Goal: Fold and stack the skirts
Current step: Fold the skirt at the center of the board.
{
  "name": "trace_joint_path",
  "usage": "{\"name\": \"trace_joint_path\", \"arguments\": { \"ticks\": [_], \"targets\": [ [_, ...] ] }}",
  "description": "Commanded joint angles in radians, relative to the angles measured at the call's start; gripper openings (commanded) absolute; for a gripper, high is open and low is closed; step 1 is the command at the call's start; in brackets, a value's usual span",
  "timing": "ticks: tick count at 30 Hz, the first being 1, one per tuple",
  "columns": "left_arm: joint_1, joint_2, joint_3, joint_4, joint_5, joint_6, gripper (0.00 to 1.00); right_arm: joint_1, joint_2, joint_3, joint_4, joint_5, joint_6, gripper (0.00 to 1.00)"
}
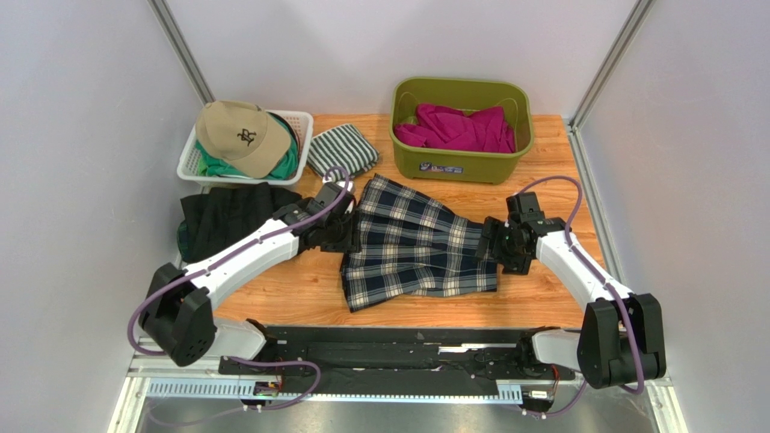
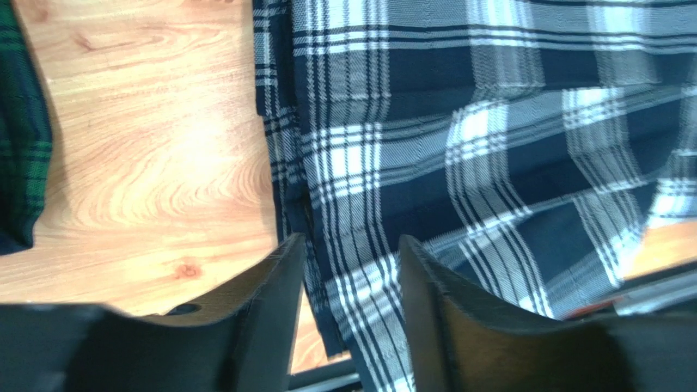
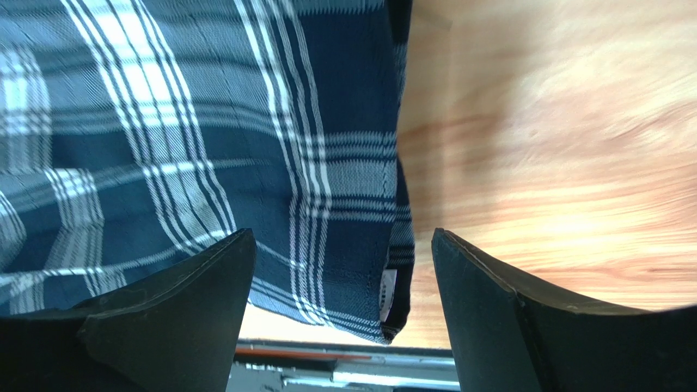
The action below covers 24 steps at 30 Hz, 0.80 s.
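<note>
1. Navy-white-grey plaid skirt (image 1: 411,244): it lies flat at the centre of the wooden table (image 1: 298,289), waistband toward the right and hem toward the left. It looks spread out rather than folded, presumably to give a smooth starting shape.
2. Left gripper (image 1: 342,236): it is positioned over the skirt's left edge. The wrist view shows its jaws parted, with plaid cloth passing beneath the gap and nothing clamped.
3. Right gripper (image 1: 492,244): it is positioned over the skirt's right edge. Its jaws are wide apart, straddling the waistband edge, and grasp nothing.
4. The two grippers mirror each other at opposite edges. This suits a two-point pickup for folding the skirt across its width.
5. Black skirt (image 1: 235,215): it sits at the table's left side. The dark green-navy tartan skirt (image 2: 20,147) shows at its edge, probably beneath it. This is the likely stacking location.
6. Folding of the plaid skirt appears not yet begun.
</note>
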Motion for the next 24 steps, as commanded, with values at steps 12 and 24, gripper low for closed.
{"name": "trace_joint_path", "arguments": {
  "ticks": [12,24],
  "targets": [
    [-0.010,-0.405,-0.409,0.200,0.434,-0.178,0.79,-0.005,0.047,-0.067,0.068,-0.110,0.011,0.82],
    [-0.010,-0.289,-0.315,0.200,0.451,-0.175,0.00,-0.005,0.041,-0.062,0.051,-0.051,0.011,0.81]
  ]
}}
